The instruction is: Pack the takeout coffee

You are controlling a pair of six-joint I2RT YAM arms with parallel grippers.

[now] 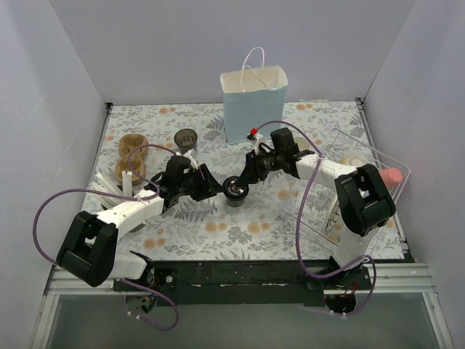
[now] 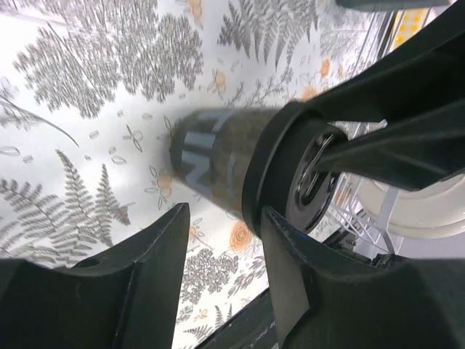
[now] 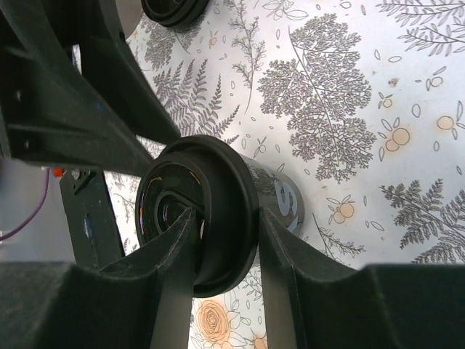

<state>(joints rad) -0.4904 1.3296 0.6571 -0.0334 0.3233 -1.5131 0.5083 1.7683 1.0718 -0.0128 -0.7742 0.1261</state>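
Observation:
The takeout coffee (image 1: 236, 190) is a small dark brown cup with a black lid, standing on the floral tablecloth in the middle. My right gripper (image 1: 245, 177) is shut on its lid (image 3: 196, 218): one finger (image 3: 174, 276) lies on the lid's top and the other (image 3: 287, 262) presses the outside just under the rim. My left gripper (image 1: 216, 190) stands open at the cup's left side. In the left wrist view the cup (image 2: 218, 163) lies past the fingertips, its lid (image 2: 287, 178) close by the right finger (image 2: 294, 276). The gap between the left fingers shows only cloth.
A light-blue paper bag (image 1: 254, 105) with white handles stands open at the back centre. A grey cup (image 1: 187, 138) and a brown cardboard cup carrier (image 1: 133, 156) sit at the back left. A clear plastic bin (image 1: 363, 182) lies along the right side.

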